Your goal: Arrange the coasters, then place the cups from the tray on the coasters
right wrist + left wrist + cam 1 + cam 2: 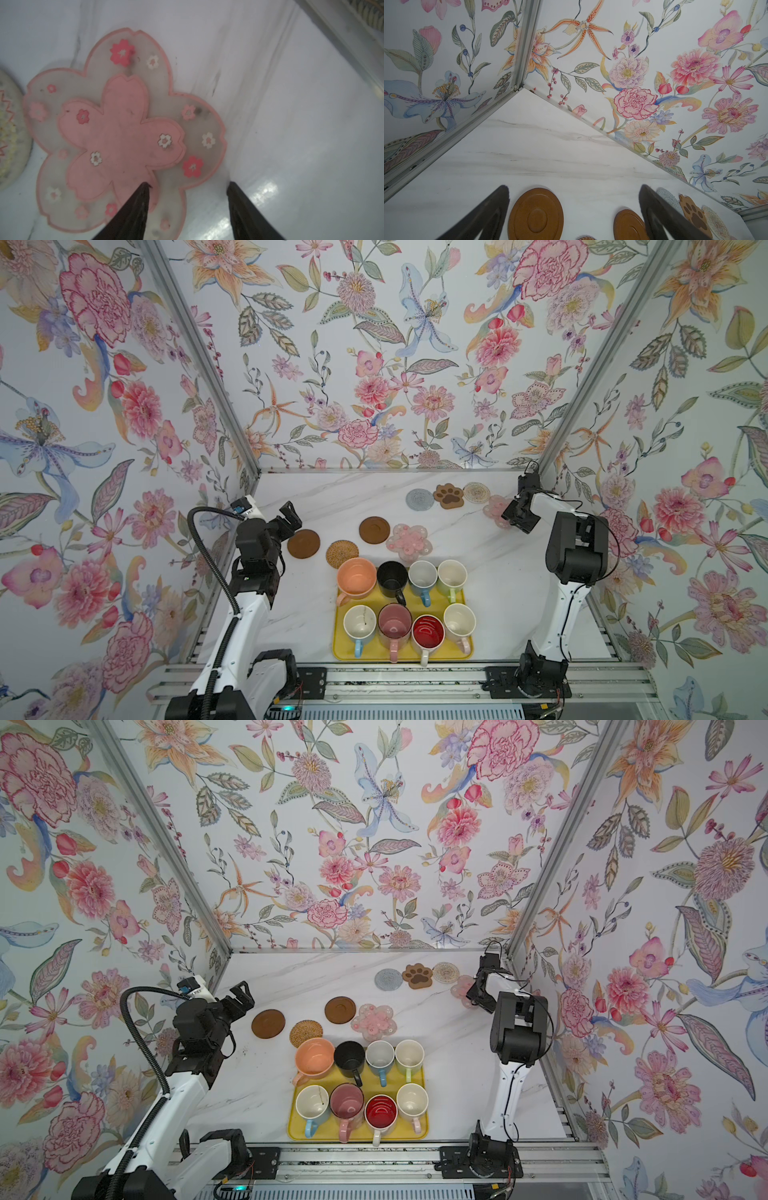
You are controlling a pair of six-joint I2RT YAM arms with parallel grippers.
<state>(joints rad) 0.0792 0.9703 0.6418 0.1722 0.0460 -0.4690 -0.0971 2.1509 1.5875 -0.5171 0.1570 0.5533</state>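
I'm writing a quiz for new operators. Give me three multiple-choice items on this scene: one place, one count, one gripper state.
1. Where does the paw coaster lie? A between the grey round coaster and the clear round coaster; B alone at the near edge; C on a stack.
2. How many cups stand on the tray? A four; B six; C eight.
3. How is the left gripper? A open, empty; B shut on a handle; C shut on a mat.
Key: 1 A, those two flank it; 2 C, two rows of four; 3 A, its jaws stand apart, nothing between.
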